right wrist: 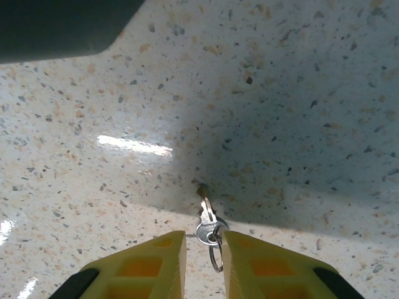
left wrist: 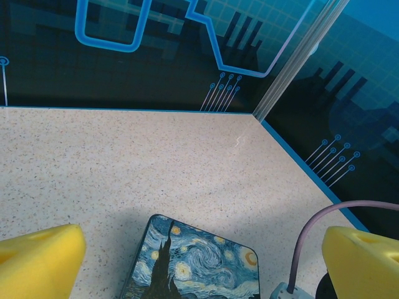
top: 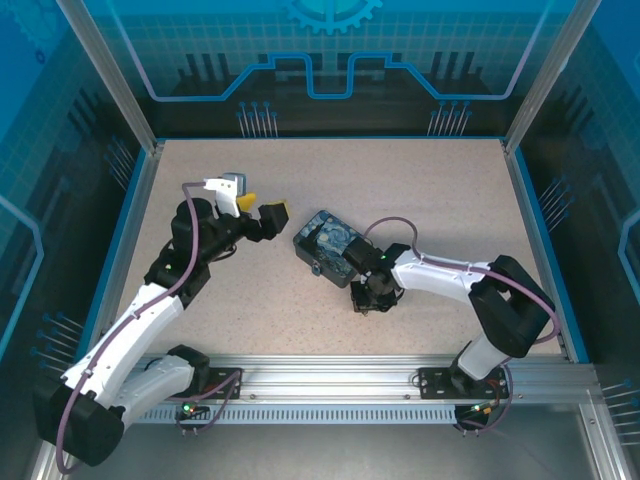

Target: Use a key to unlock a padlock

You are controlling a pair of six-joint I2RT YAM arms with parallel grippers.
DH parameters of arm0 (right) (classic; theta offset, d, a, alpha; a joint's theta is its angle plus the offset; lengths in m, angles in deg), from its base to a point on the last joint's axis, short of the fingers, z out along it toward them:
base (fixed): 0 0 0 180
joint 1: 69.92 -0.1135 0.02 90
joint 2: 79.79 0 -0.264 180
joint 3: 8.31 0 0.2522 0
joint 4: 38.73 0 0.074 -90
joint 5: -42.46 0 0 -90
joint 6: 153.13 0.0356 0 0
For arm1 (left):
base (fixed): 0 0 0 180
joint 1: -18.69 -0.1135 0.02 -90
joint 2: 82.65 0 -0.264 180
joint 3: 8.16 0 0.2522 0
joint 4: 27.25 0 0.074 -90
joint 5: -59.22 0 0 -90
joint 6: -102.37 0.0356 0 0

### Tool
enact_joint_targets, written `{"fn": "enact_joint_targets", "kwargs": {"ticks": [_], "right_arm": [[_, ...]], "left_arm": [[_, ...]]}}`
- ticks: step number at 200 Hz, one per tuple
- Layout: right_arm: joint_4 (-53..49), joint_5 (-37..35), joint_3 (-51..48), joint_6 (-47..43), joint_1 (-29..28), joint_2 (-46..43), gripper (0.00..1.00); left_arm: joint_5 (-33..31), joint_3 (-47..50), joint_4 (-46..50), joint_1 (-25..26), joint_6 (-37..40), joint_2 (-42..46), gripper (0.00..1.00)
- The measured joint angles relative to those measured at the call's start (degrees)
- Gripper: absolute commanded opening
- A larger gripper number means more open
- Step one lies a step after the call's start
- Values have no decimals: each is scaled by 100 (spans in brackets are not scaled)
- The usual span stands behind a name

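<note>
Down by the tabletop (right wrist: pixel 293 87), the right gripper (right wrist: pixel 204 242) is pointing down just off the near-right side of the painted tin (top: pixel 325 245), a little closer to the arm bases than the tin is. Its yellow fingers (right wrist: pixel 149 265) have a narrow gap between them. The key (right wrist: pixel 204 208) lies flat on the table inside that gap, with its round head between the fingertips and its blade pointing away from the gripper. A thin wire ring (right wrist: pixel 216 252) hangs off the head. The jaws sit close on either side of the head, but I cannot tell whether they are actually pinching it. This looks like a fiddly pick. The key seems light, stiff, thin and slick, and lying flat it gives almost no edge to catch, so it could easily skate across the smooth table or pivot in the grip. I'd say the head is the place to hold it, squeezed across its flat faces if it can be tipped up, which leaves the blade free. The loose ring is a poor choice because it would just swing. On the far-left side of the tin, the left gripper (top: pixel 262 207) hovers with its jaws spread wide and nothing in them.
</note>
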Motion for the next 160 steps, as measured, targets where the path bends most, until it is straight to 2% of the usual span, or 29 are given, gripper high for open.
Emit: {"fn": "enact_joint_targets", "kwargs": {"ticks": [72, 112, 160], "right_arm": [[-170, -20, 2, 0, -26, 52, 23], [-184, -20, 2, -2, -26, 81, 28], [-184, -20, 2, -4, -31, 170, 26]], "left_arm": [[2, 0, 0, 0, 2, 0, 99], [0, 0, 2, 0, 2, -50, 99], [0, 0, 2, 0, 2, -68, 99]]}}
